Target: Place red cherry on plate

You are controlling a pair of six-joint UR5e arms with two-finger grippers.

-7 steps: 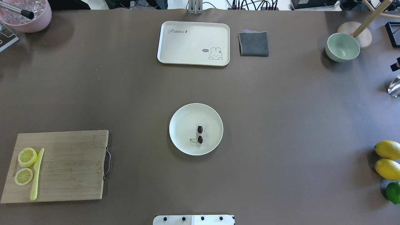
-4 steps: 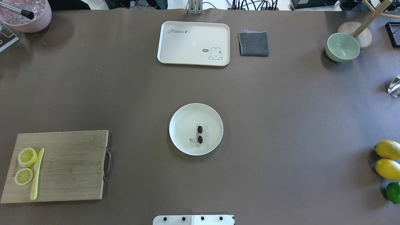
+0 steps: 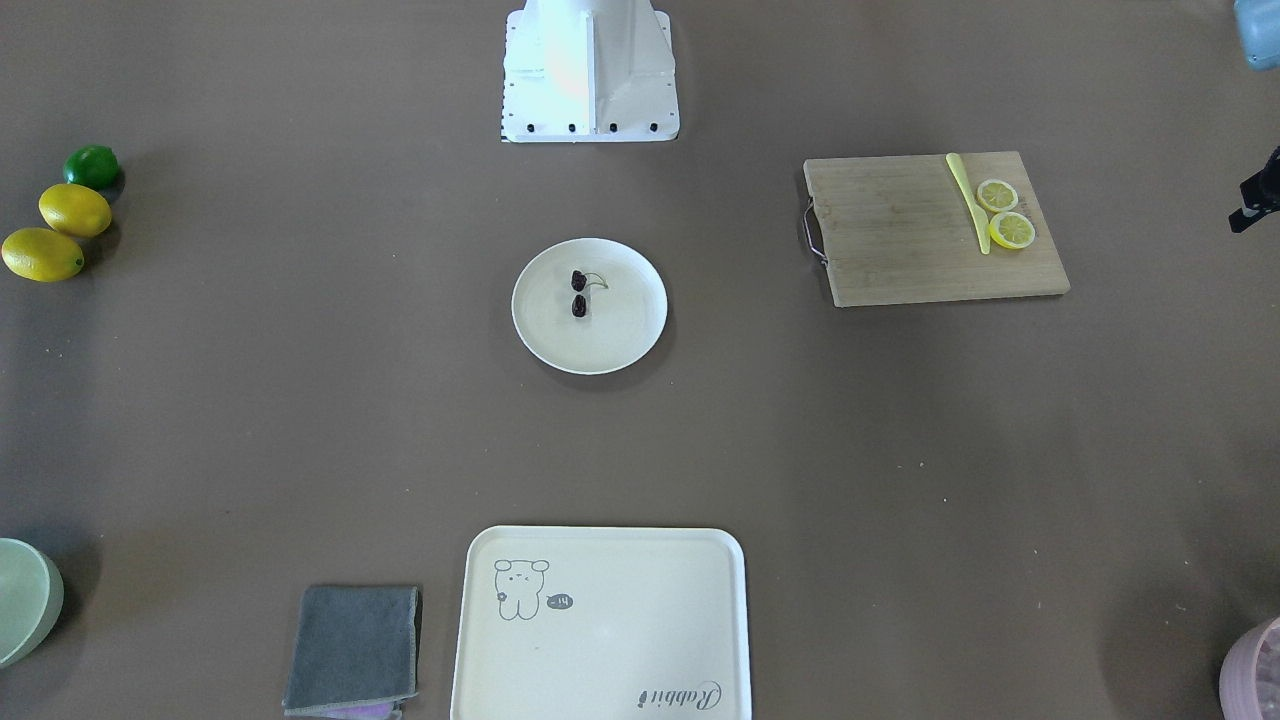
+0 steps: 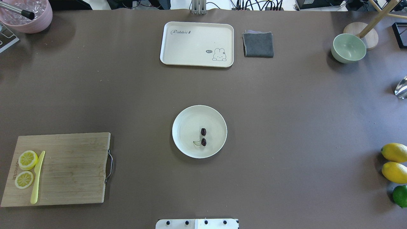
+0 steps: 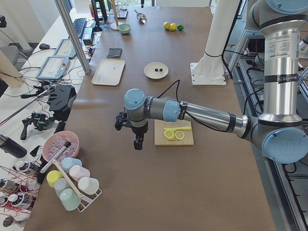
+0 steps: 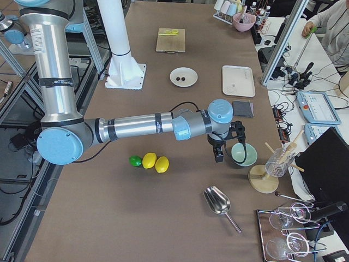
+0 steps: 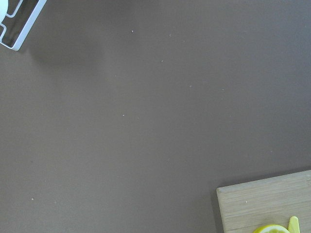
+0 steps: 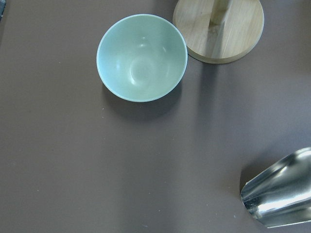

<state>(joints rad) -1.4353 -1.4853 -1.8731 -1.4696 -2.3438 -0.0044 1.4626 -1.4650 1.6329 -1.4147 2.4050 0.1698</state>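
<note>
Exterior front-facing view cuts off a pale green bowl [image 3: 25, 598] at its left edge, well away from the round cream-white plate [image 3: 620, 340]. The red cherry [image 3: 579, 293], two tiny dark maroon balls on a thin green stem, lies inside the plate.

Overhead exterior view shows the red cherry [image 4: 203, 137] just off the plate's [image 4: 187, 124] centre. Beyond the plate, a rectangular cream tray [image 4: 197, 44] reads "Rabbit". The print on the wooden cutting board [image 4: 63, 168] is too small to read.

Exterior left view has the left gripper [image 5: 138, 144] well apart from the plate [image 5: 150, 67]; how its jaws stand cannot be told.

Exterior right view leaves the right gripper [image 6: 219, 157] just as unclear, also well apart from the plate [image 6: 191, 72].

Left wrist-mounted view catches only a board corner [image 7: 262, 204].

Right wrist-mounted view crops a shiny metal scoop [image 8: 279, 194] at its edge.
</note>
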